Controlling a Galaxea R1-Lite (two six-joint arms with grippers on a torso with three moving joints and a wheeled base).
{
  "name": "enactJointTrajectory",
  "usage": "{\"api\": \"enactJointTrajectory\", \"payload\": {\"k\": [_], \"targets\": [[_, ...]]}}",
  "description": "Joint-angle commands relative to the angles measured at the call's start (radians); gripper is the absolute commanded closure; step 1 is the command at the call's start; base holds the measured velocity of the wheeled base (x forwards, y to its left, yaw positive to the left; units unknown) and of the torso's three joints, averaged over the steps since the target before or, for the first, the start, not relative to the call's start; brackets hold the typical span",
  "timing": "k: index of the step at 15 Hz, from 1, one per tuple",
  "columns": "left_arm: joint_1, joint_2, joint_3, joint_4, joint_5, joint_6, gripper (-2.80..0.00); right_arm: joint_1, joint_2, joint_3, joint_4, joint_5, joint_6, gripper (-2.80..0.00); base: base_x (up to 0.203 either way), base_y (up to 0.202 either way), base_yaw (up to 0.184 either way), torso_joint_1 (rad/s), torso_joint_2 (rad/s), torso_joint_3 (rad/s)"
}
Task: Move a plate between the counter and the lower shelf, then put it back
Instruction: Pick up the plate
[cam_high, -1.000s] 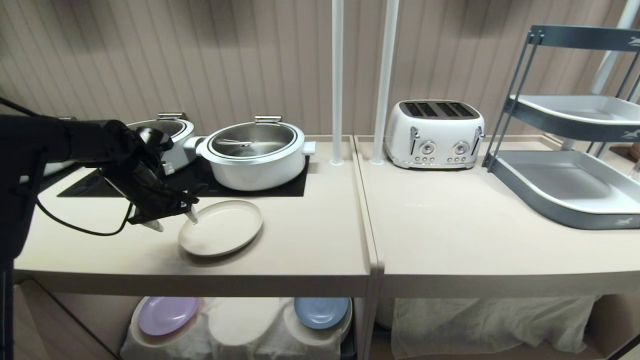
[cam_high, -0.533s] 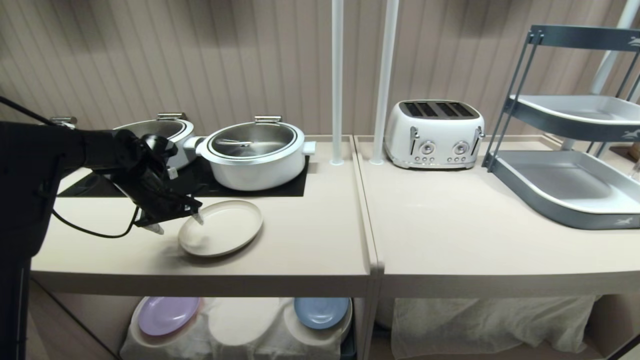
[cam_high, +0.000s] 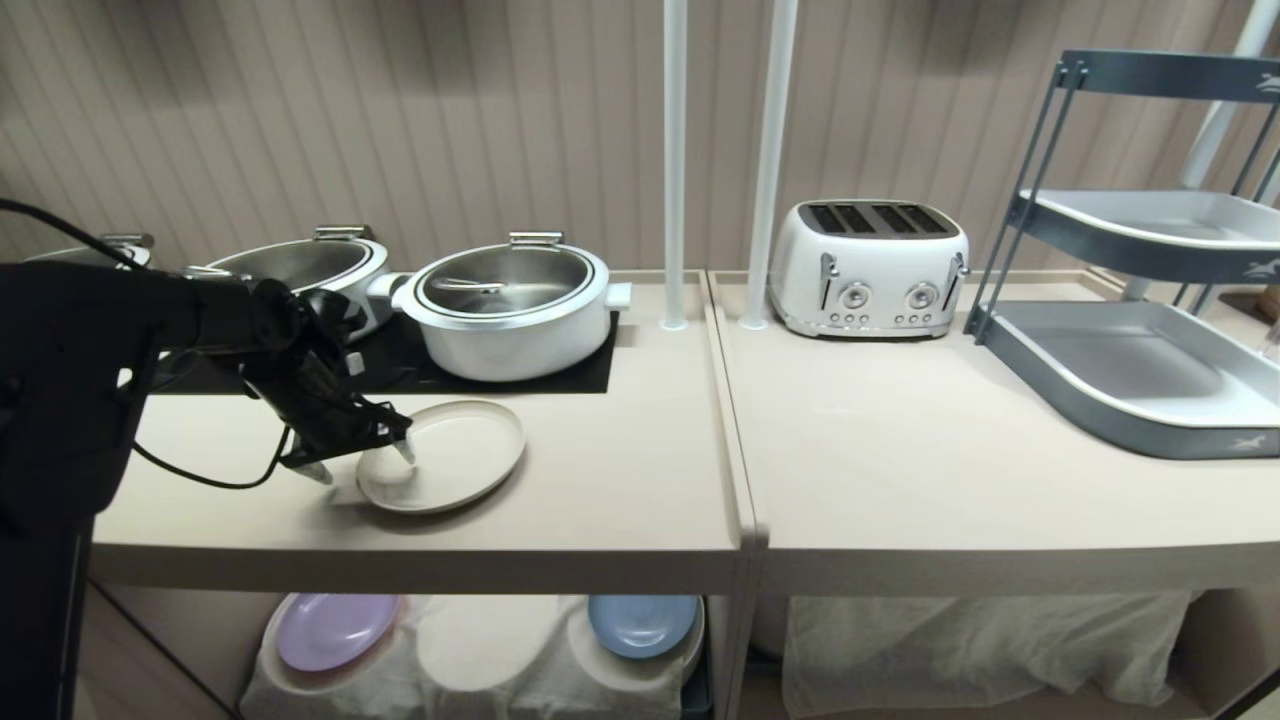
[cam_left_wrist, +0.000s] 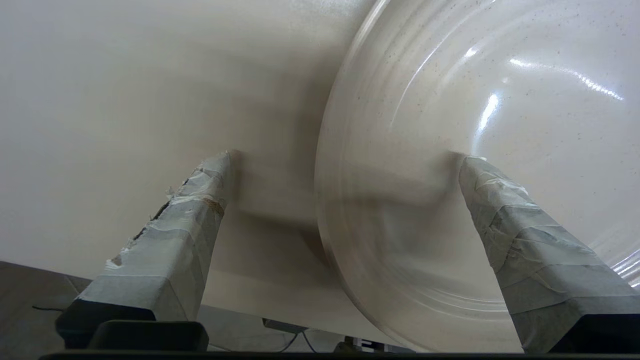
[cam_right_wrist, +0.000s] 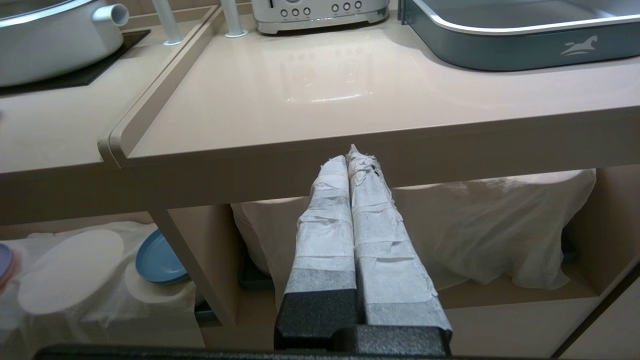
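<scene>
- The plate (cam_high: 442, 455) lies flat on the counter (cam_high: 600, 500), just in front of the cooktop (cam_high: 570, 375) and the white pot (cam_high: 510, 310).
- The left claw (cam_high: 360, 462) sits at the plate's nine o'clock edge, jaws spread wide and gripping nothing.
- One finger (cam_left_wrist: 525, 240) is over the plate's inside, the other (cam_left_wrist: 175, 235) over bare counter; the rim passes between them.
- The right claw (cam_right_wrist: 352, 160) is parked low before the counter edge, at about four o'clock from the plate, fingers pressed together and empty.
</scene>
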Motion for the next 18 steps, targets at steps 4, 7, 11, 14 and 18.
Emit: {"api": "enactJointTrajectory", "payload": {"k": [4,7,11,14,18], "targets": [[-0.001,0.038,-0.073,0.014,0.003,-0.005,-2.8,0.0,0.001,0.0,0.0,0.0,0.001,0.0,0.0,0.0,0.0,0.0,0.0,0.0],[-0.003,0.045,-0.088,0.021,0.003,-0.007,-2.8,0.0,0.001,0.0,0.0,0.0,0.001,0.0,0.0,0.0,0.0,0.0,0.0,0.0],[-0.015,0.043,-0.082,0.058,0.002,-0.042,-2.8,0.0,0.001,0.0,0.0,0.0,0.001,0.0,0.0,0.0,0.0,0.0,0.0,0.0],[-0.019,0.046,-0.087,0.057,0.002,-0.045,-2.8,0.0,0.001,0.0,0.0,0.0,0.001,0.0,0.0,0.0,0.0,0.0,0.0,0.0],[-0.018,0.058,-0.091,0.052,0.002,-0.046,-2.8,0.0,0.001,0.0,0.0,0.0,0.001,0.0,0.0,0.0,0.0,0.0,0.0,0.0]]}}
